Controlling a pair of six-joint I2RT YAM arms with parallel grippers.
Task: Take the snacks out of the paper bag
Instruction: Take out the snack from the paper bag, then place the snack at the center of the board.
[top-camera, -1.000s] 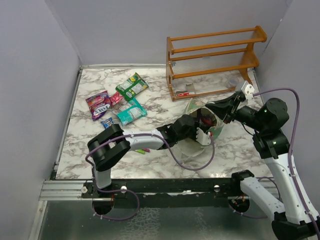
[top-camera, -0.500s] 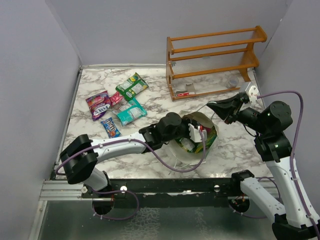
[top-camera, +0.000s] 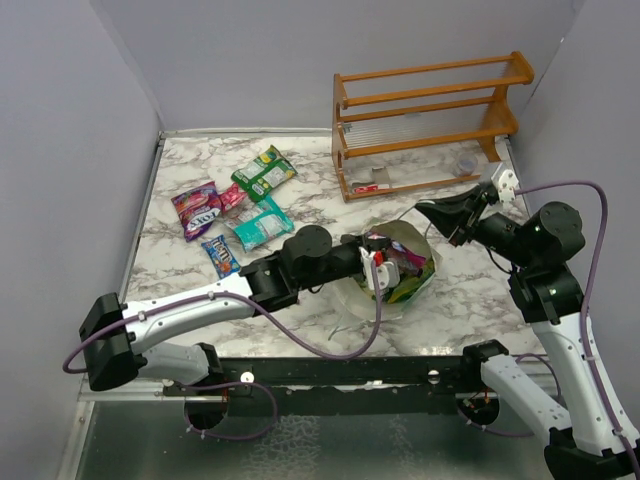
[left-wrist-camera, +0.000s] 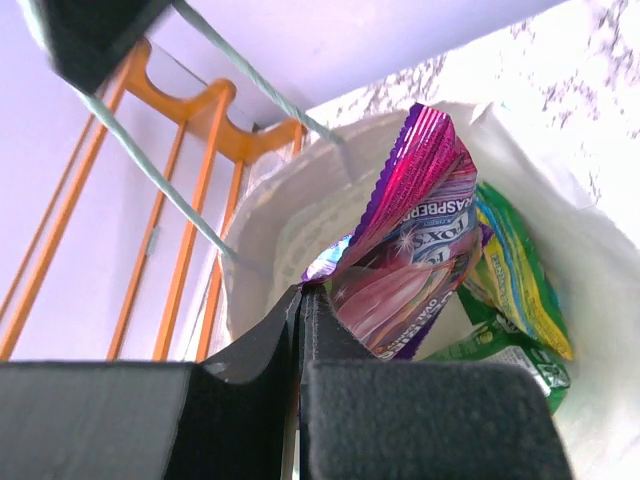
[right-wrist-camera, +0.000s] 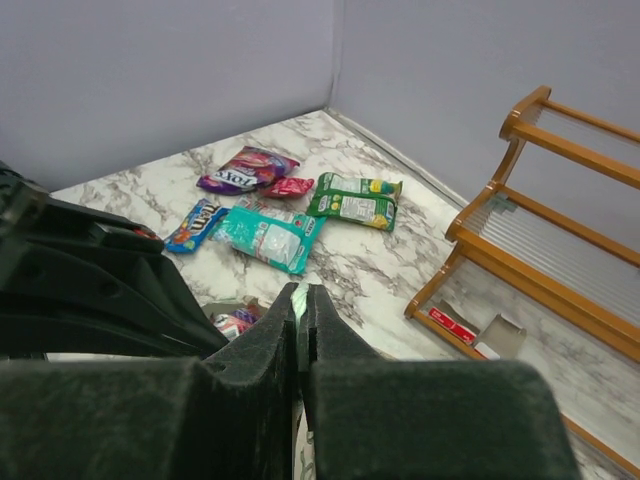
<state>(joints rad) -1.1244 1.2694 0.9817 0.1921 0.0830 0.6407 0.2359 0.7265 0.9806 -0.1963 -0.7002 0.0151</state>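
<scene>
the paper bag (top-camera: 422, 278) stands on the marble table (top-camera: 300, 150), right of the middle and just in front of the orange wooden rack (top-camera: 430, 120), with its open mouth turned up and toward the left arm. in the left wrist view the cream inside of the paper bag (left-wrist-camera: 290, 220) holds a purple-pink packet (left-wrist-camera: 410, 250), and a green packet (left-wrist-camera: 510, 295) lies beside it, lower in the bag. the left tool (left-wrist-camera: 302, 300) is closed narrow on the lower edge of the purple-pink packet, and from above the left tool (top-camera: 385, 268) is at the mouth of the bag. the right tool (top-camera: 420, 208) hangs above the far rim of the bag. its fingers are pressed together on the thin cord handle (left-wrist-camera: 150, 165), which runs up tight from the rim.

five other snacks lie in a loose group on the far left part of the table, well apart from the bag: a purple packet (top-camera: 196, 208), a small pink packet (top-camera: 232, 197) touching it, a yellow-green packet (top-camera: 265, 172), a teal packet (top-camera: 263, 224) and a blue packet (top-camera: 221, 254). a small red-and-white item (top-camera: 366, 187) lies on the low shelf of the rack.
</scene>
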